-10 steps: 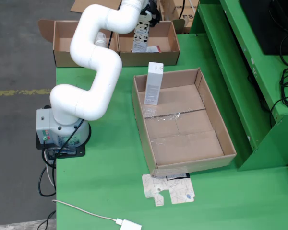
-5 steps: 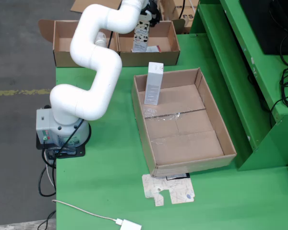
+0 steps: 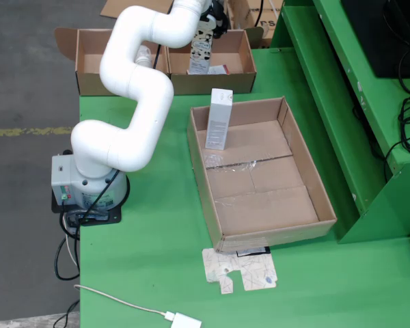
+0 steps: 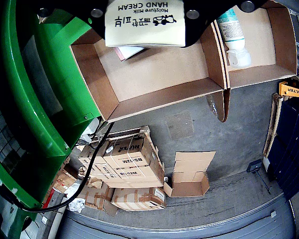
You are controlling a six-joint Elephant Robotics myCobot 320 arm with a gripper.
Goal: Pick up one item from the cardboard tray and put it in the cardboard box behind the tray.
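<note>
- In the fixed view, a flattened card scrap (image 3: 240, 270) lay at the lower centre, just beyond the near edge of the cardboard tray (image 3: 321, 198).
- The tray floor was mostly bare; one white carton (image 3: 219, 119) stood upright at its far left corner.
- Behind the tray, at the upper centre, the gripper (image 3: 206, 42) clamped a hand cream box (image 3: 202, 51) over the cardboard box (image 3: 245, 63).
- In the wrist view, that hand cream box (image 4: 145, 22) filled the top edge above the box's floor, near its dividing wall (image 4: 217, 47).
</note>
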